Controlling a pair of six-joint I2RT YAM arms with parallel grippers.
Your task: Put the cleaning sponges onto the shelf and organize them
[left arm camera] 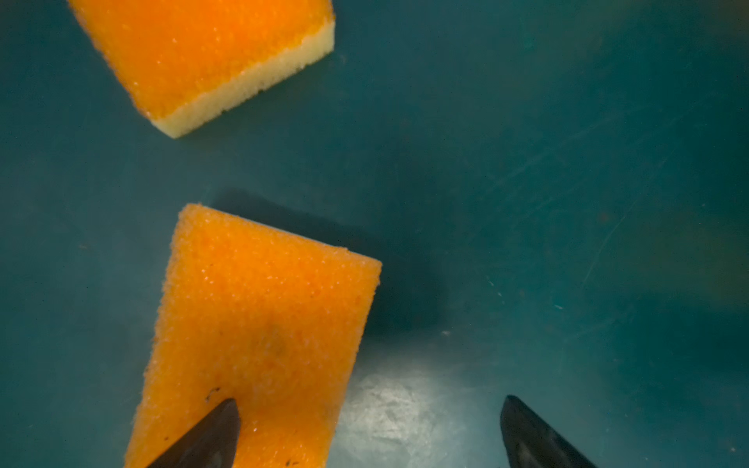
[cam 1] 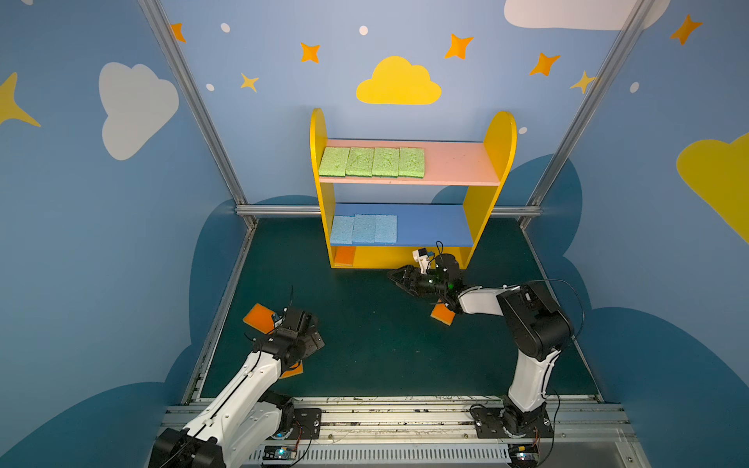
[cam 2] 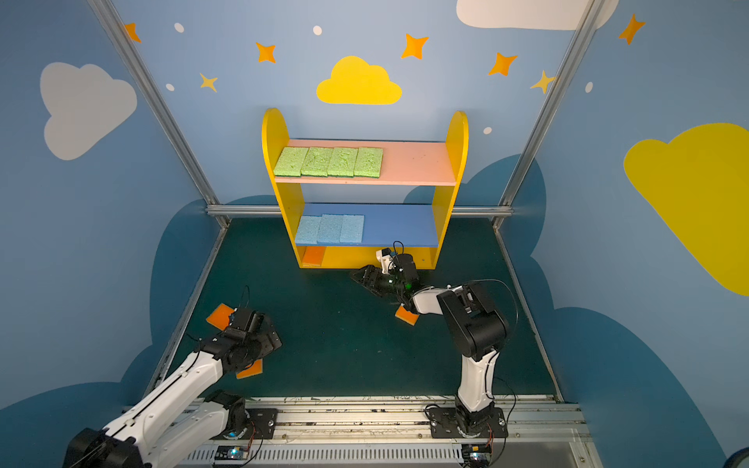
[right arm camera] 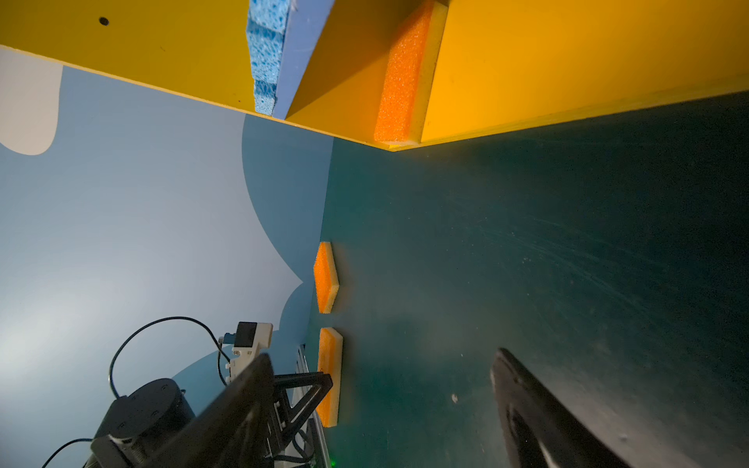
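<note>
Left arm (cam 1: 247, 385) and right arm (cam 1: 527, 377): white link shells, black joint housings. Black base plates (cam 1: 307, 421) are fixed with silver screws. Thin black cables (cam 1: 561, 280) are looped along the upper links. A white camera block (cam 1: 420, 259) is mounted at the right wrist, with a green LED (cam 1: 450, 286) lit nearby. Left gripper (left arm camera: 371, 403) and right gripper (right arm camera: 381, 354) are fitted with black tapered fingers.

We see a dark teal worktop (cam 1: 385, 344), blue walls (cam 1: 263, 101) with a yellow cloud decal (cam 1: 398, 83), aluminium corner posts (cam 1: 194, 101).
</note>
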